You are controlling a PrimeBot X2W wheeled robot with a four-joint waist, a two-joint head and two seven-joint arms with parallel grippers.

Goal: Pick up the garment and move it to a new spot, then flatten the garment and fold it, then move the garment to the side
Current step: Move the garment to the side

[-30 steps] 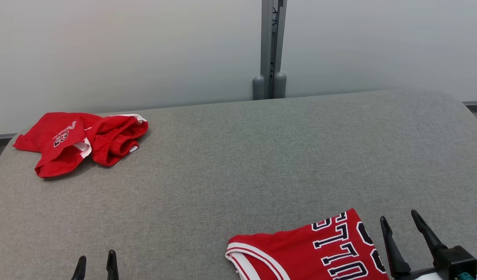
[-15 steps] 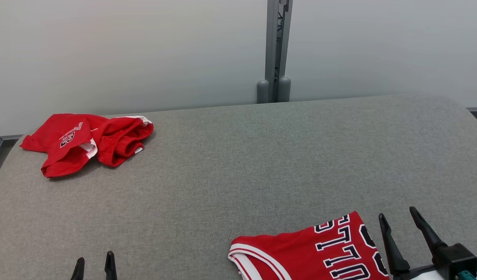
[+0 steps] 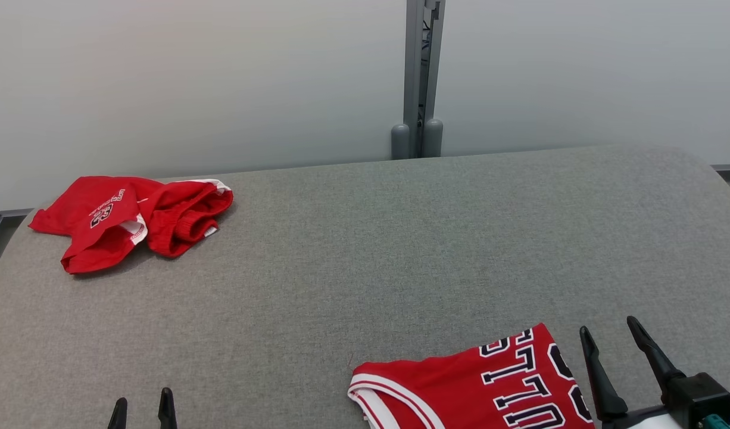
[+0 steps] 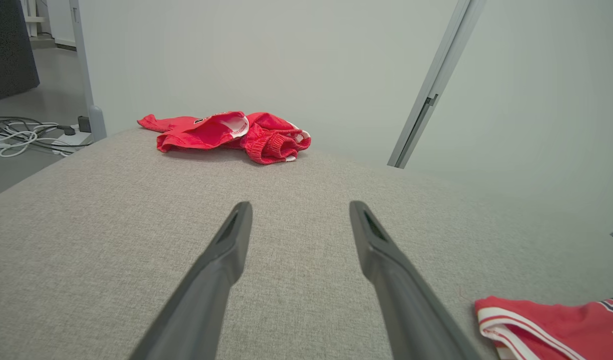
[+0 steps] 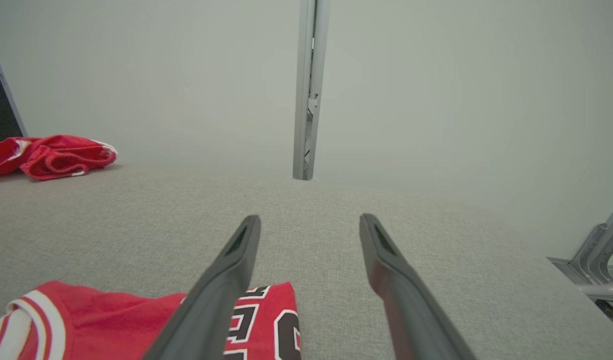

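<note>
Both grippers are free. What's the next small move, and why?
Likely bring the right gripper to the folded jersey beside it. It lies at the near edge of the table, on that arm's side, while the crumpled red shorts lie bunched at the far left. Both grippers are open and empty.

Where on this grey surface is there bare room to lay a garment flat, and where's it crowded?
Bare: middle and far right of the grey surface, between the crumpled red garment far left and the folded jersey at the near edge. Crowded: near right, with jersey and right gripper.
</note>
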